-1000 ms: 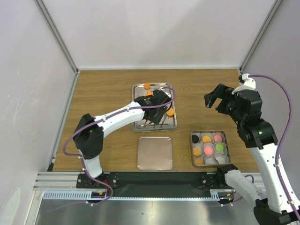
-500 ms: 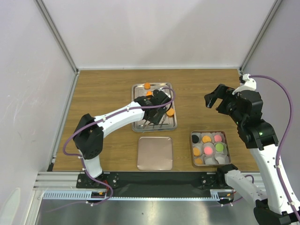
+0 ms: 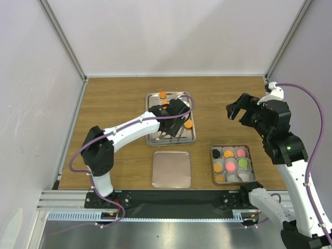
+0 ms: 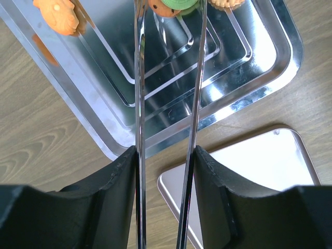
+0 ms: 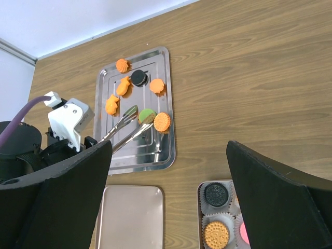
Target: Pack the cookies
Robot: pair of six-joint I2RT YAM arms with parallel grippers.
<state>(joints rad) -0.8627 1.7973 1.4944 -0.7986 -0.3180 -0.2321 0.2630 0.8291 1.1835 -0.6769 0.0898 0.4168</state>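
A white left wall (image 3: 31, 104) and a metal corner post (image 3: 62, 39) bound the brown wooden table (image 3: 114, 104). The left gripper (image 4: 166, 153) is clamped on a pair of steel tongs (image 4: 139, 78), which reach forward from its fingers over the steel tray (image 5: 140, 155). The tongs' tips bracket a green cookie (image 5: 147, 114). More cookies (image 5: 112, 104), orange and black, lie in the tray beyond those tips. Nearer than that gripper sits a pinkish square lid (image 3: 171, 169). Right of the lid, a small box (image 3: 232, 146) of paper cups holds several cookies. It sits nearer than the right gripper (image 3: 237, 108), whose fingers are spread wide and hold nothing. A white right wall (image 3: 311, 67) closes the space.
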